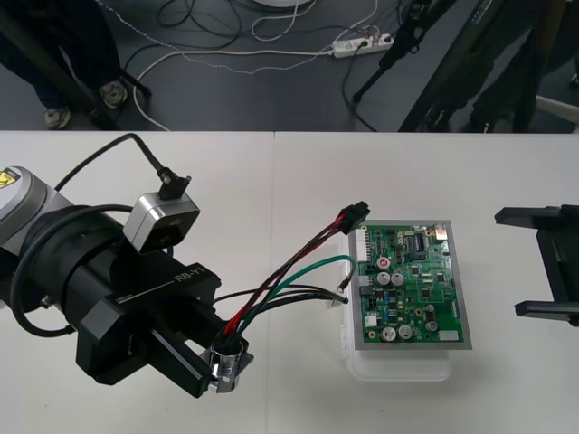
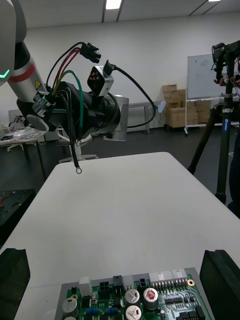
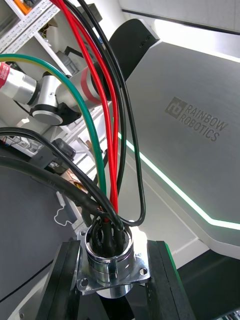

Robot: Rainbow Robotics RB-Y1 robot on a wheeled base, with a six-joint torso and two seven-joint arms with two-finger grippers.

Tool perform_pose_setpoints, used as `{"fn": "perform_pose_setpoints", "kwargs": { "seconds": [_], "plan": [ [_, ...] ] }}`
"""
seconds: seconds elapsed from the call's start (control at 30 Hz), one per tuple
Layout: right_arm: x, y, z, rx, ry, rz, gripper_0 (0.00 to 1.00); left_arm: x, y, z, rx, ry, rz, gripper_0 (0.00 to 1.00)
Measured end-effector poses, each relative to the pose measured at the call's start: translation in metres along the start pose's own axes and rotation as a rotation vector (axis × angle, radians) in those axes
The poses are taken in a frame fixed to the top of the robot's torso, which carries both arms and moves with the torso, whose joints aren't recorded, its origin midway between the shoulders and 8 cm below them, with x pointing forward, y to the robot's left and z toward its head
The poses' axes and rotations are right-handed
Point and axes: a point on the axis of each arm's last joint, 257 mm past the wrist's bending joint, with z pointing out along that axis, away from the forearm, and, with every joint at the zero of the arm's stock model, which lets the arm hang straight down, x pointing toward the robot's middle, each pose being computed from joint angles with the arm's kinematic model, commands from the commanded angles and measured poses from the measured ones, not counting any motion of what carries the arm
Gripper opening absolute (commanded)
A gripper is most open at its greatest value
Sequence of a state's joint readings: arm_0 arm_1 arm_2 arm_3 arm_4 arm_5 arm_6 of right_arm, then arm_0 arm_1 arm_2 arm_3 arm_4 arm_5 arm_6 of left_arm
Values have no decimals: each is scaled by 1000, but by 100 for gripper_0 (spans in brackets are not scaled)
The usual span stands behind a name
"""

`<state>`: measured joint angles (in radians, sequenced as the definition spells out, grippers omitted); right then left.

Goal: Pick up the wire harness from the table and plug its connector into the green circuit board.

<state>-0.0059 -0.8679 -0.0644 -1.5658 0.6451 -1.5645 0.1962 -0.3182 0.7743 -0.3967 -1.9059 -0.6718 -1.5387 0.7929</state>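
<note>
Two black fingers (image 3: 162,285) of the left gripper (image 1: 220,365) are clamping the round metal socket with its square flange (image 3: 111,257), so the small wire harness is being carried by its heavy end, well above the near-left part of the table. From there the thin red, black and green wires (image 1: 289,271) are arching up and across toward the board. This is leaving the small black plug (image 1: 355,215) hanging free in the air by the far-left corner of the green circuit board (image 1: 412,289), not yet seated in any header. Gripping at the socket is probably meant to present the plug end forward. One green lead is ending in a ring terminal (image 1: 342,299) just beside the board's left edge. The board is sitting on a white base (image 1: 398,366). The right gripper (image 1: 508,262) is waiting just beside the board's right edge, fingers spread wide and holding nothing. The plain light table (image 1: 271,181) is stretching out pale and smooth, and beyond its far edge a strip of dark floor (image 1: 226,99) is showing loose cables.
</note>
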Motion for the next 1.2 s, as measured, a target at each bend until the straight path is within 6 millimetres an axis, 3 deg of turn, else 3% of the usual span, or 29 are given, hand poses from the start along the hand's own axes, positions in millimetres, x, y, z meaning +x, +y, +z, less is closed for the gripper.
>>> {"fn": "perform_pose_setpoints", "kwargs": {
  "seconds": [0.73, 1.2],
  "plan": [
    [-8, 5, 10, -25, -66, 54, 100, 18, -2, 16, 85, -8, -105, 0],
    [-17, 15, 27, -81, -134, 140, 100, 13, -7, 17, 108, -30, -111, 0]
  ]
}}
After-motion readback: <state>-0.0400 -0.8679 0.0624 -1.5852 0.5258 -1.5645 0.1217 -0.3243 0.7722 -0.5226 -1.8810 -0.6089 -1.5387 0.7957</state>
